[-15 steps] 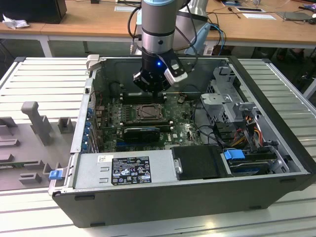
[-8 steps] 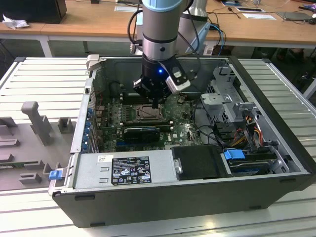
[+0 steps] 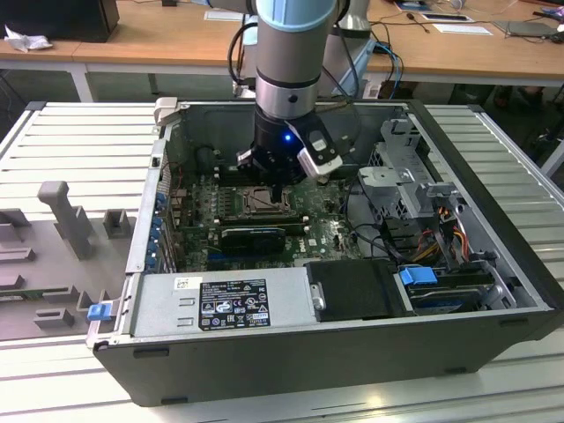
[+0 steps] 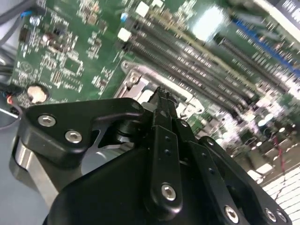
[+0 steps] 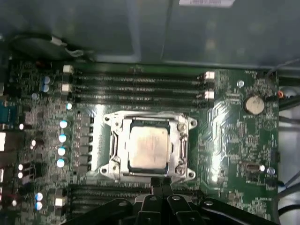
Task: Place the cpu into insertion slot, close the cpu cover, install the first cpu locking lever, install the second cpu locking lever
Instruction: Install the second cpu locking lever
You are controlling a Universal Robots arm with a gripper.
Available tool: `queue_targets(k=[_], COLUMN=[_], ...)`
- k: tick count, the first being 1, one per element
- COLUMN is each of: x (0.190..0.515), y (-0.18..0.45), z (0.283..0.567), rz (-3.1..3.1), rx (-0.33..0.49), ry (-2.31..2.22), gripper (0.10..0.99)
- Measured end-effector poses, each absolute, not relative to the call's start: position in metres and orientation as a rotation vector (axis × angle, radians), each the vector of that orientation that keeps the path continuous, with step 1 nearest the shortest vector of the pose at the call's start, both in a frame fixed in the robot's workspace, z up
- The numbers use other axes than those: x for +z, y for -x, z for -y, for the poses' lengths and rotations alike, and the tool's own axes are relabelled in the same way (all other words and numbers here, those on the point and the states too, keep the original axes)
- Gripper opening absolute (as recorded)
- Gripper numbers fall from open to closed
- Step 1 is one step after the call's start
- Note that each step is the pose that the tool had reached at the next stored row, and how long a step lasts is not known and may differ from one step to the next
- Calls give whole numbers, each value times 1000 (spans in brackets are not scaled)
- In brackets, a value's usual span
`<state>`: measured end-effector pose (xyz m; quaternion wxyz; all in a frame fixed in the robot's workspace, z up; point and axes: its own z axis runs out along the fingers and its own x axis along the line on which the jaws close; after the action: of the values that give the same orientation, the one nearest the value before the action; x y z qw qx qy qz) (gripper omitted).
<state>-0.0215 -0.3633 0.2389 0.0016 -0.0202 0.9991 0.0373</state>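
Fingertips of your gripper sit clenched on nothing at the socket's six o'clock edge, cpu seated under the lowered cpu cover, so press levers squarely.

silvery-beige cpu, green motherboard, black gripper

The exterior view looks down at an angle into the open computer case from well off. Both wrist views sit close above the gripper, facing the motherboard beyond it; all three share the socket area.
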Motion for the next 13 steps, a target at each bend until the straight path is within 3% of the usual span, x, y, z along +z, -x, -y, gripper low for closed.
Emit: queue_targets(k=[13], x=[227], y=[56], z=[371], rz=[-3135], rx=[135], ry=[90], gripper=[106])
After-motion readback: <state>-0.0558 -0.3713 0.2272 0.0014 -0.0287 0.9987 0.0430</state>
